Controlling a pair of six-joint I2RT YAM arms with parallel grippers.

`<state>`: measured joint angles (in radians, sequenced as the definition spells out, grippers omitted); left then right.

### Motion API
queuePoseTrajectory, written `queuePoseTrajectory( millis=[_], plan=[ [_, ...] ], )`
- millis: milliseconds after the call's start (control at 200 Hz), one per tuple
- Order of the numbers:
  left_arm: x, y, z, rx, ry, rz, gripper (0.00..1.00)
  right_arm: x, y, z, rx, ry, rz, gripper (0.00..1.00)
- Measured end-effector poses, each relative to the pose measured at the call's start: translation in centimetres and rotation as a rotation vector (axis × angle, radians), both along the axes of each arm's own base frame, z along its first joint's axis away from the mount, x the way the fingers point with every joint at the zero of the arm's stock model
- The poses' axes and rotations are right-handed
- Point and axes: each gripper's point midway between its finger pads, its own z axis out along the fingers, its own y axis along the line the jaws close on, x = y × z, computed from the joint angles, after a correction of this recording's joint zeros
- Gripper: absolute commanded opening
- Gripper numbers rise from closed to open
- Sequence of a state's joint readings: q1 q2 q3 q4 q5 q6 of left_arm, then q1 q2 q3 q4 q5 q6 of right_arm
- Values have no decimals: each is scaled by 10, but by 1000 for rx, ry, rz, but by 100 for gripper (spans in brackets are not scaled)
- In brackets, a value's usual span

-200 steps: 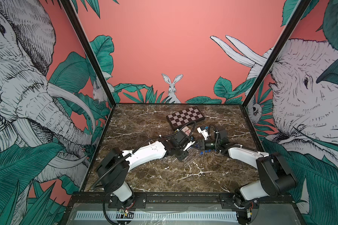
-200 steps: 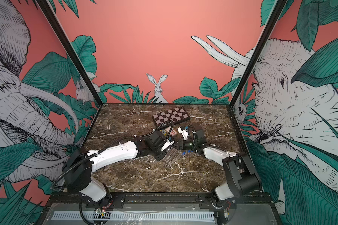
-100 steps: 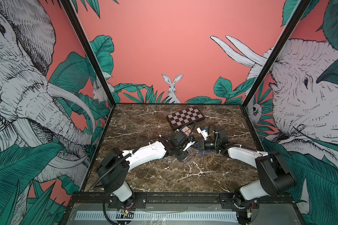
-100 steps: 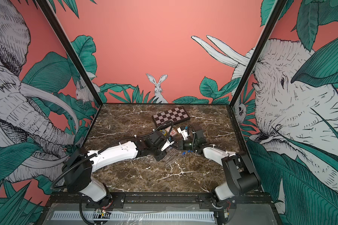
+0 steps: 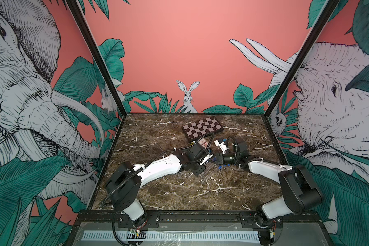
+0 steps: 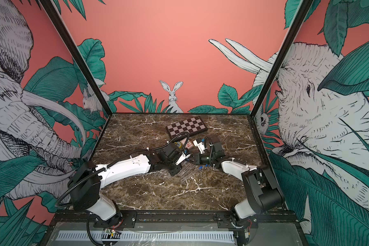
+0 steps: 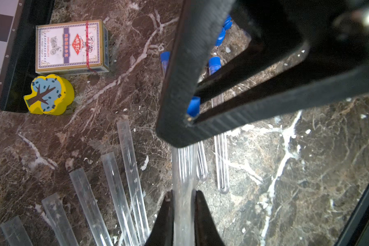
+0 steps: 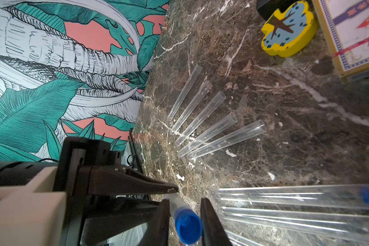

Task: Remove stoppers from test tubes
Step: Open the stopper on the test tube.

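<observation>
Mid-table, just on the near side of the folded maroon-and-pale chessboard point(image 5: 202, 127). My left gripper point(image 7: 183, 213) is clamped tight on the body of a slim clear plastic test tube point(image 7: 183, 170). It carries the tube above the dark brown marble table point(image 5: 158, 132), with the plugged mouth aimed right at the other arm. I judge this hold is the anchor, so the tube cannot slide when the plug is pulled. My right gripper point(image 8: 184, 201) has its jaws only narrowly parted, one on each side of the small bright blue cylindrical stopper point(image 8: 188, 225) in that mouth. The stopper sits a little back from the tips. One jaw looks to touch it and a sliver of gap shows at the other, so I read no grip yet. Five bare tubes point(image 8: 211, 119) lie fanned on the marble, mouths open. Beside the jaws, more tubes point(image 8: 285, 196) are still plugged. Loose blue stoppers point(image 7: 222, 32) lie together, apart from the bare tubes.
</observation>
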<state>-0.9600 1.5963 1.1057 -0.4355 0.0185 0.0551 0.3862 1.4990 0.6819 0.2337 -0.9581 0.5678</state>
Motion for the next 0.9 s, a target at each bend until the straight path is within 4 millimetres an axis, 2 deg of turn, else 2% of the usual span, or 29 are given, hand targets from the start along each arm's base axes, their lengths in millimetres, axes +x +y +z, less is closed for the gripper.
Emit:
queuePoseTrajectory(
  millis=[425, 900],
  plan=[
    [0, 1, -1, 9, -3, -1, 7, -2, 0, 0, 4, 9, 7, 12],
    [3, 5, -1, 40, -41, -6, 7, -2, 1, 1, 6, -5, 18, 7]
  ],
)
